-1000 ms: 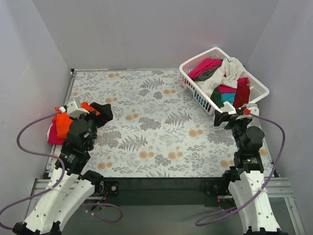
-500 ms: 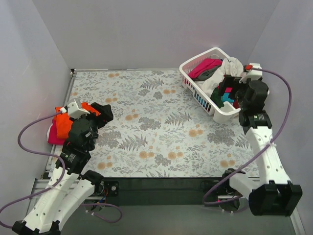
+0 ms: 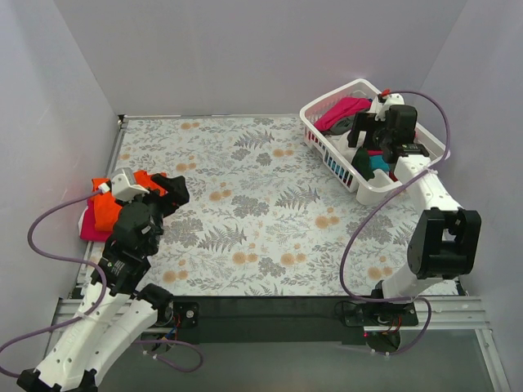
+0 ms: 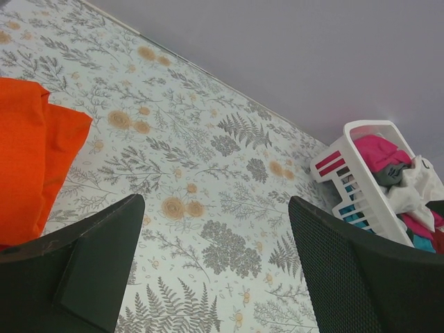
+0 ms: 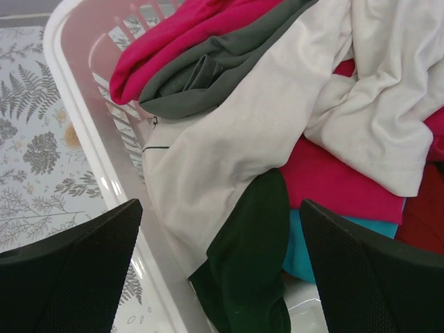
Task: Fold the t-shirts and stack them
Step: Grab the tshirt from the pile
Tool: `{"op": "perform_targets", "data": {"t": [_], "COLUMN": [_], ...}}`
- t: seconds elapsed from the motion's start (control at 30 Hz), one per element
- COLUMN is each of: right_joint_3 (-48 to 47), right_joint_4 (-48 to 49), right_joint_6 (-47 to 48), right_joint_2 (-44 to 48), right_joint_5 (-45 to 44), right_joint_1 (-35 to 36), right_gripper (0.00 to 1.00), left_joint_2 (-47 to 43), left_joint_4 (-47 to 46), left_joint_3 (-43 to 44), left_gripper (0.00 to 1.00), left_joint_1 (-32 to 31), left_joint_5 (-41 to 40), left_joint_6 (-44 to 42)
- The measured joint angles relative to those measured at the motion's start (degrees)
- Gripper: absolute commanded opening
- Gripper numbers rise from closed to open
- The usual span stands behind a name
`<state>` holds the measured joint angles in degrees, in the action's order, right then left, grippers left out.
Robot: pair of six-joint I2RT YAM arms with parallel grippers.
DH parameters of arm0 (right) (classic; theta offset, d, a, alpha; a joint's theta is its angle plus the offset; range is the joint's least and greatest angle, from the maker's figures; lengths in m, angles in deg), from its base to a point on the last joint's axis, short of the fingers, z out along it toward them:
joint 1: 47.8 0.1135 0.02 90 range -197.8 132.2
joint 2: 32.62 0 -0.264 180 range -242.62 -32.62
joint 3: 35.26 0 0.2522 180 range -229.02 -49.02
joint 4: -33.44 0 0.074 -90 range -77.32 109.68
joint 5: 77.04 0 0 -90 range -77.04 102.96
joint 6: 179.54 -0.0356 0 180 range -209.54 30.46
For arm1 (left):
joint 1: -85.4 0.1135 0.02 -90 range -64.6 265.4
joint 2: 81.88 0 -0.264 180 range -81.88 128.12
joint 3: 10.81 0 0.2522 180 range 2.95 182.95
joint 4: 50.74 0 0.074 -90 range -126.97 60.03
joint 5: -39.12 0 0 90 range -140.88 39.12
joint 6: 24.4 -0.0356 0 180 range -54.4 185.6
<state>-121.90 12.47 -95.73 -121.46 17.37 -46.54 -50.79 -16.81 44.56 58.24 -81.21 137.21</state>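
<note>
The right arm (image 3: pixel 425 184) has swung to the far-right basket (image 5: pixel 76 83). The right fingers (image 5: pixel 62 277), wide open and empty, hover over the cream-white t-shirt (image 5: pixel 229 139), probably the next pick. The left fingers (image 4: pixel 83 263) gape empty beside the orange t-shirt (image 4: pixel 28 152).

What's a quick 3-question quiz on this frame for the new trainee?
1. True or false: the right gripper is shut on a shirt.
2. Where does the orange shirt lie? A) in the right gripper's jaws B) at the left edge of the table cover, near the left gripper C) draped over the left arm
3. Fill in: below the right gripper, the cream-white shirt has a ____ sleeve.

Key: 1 false, it is open above the basket and holds nothing. 2 B. 3 dark green.
</note>
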Motion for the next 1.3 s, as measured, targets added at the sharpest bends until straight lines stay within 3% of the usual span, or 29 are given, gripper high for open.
{"op": "perform_targets", "data": {"t": [0.5, 0.63, 0.67, 0.83, 1.3], "right_joint_3": [-1.7, -1.92, -1.95, -1.51, -2.89], "right_joint_4": [5.51, 6.97, 7.28, 9.6, 11.56], "right_joint_6": [-2.6, -3.32, -3.58, -4.39, -1.33], "right_joint_2": [-10.16, -12.68, -13.09, -12.44, -1.16], "right_joint_5": [-4.31, -4.92, -4.98, -5.2, -7.45], "right_joint_1": [1.14, 1.18, 1.18, 1.81, 5.68], "right_gripper": [0.84, 0.68, 0.52, 0.02, 0.01], "left_joint_2": [-0.59, -0.72, -0.76, -0.79, -0.85], "left_joint_4": [0.63, 0.85, 0.9, 0.96, 2.27], "left_joint_3": [0.0, 0.0, 0.0, 0.0, 0.0], "left_gripper": [0.79, 0.79, 0.79, 0.79, 0.79], "left_joint_1": [-2.38, -3.1, -3.32, -4.15, -5.92], "left_joint_5": [-2.97, -4.11, -4.37, -5.55, -7.5], "left_joint_6": [0.02, 0.02, 0.02, 0.0, 0.22]}}
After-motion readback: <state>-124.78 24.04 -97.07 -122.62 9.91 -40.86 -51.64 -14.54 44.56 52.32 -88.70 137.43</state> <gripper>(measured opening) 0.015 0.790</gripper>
